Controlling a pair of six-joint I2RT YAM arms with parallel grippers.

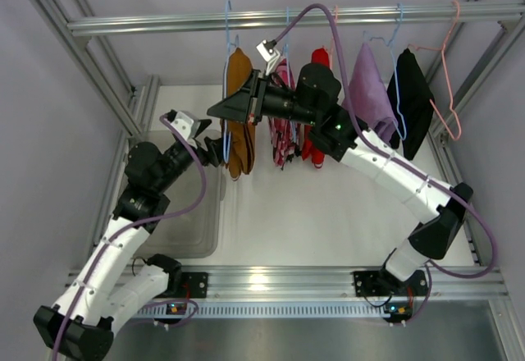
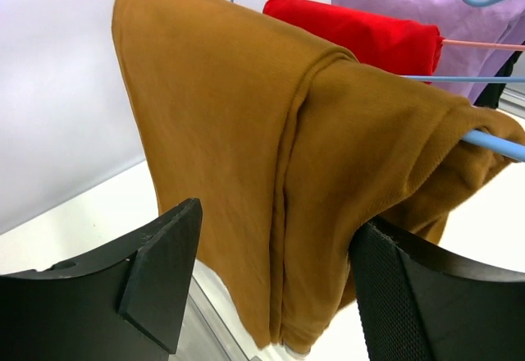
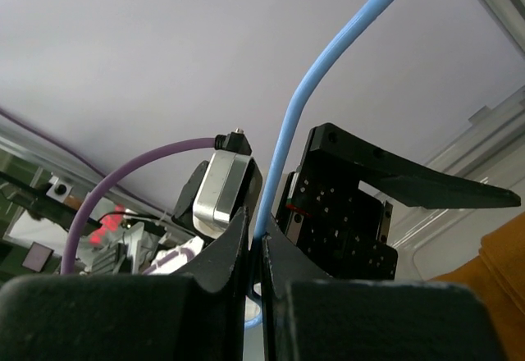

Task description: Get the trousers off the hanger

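Left gripper (image 2: 275, 238) jaws wide apart, straddling lower fold of trousers (image 2: 230, 131), gripping nothing. Left arm bent up from base, forearm aimed rightward. Right gripper (image 3: 256, 242) pinched tight on hanger (image 3: 303, 107) wire. Right arm reaches leftward, wrist level, just below rail (image 1: 164, 25). Trousers draped over hanger bar under rail's left part, long axis vertical, hem down.

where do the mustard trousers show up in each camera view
Top external: the trousers hang left of centre, under the rail.
Left wrist: the trousers fill the middle of the picture.
Right wrist: the trousers are only a sliver at the lower right edge.
Shared landmark: the hanger, light-blue wire.
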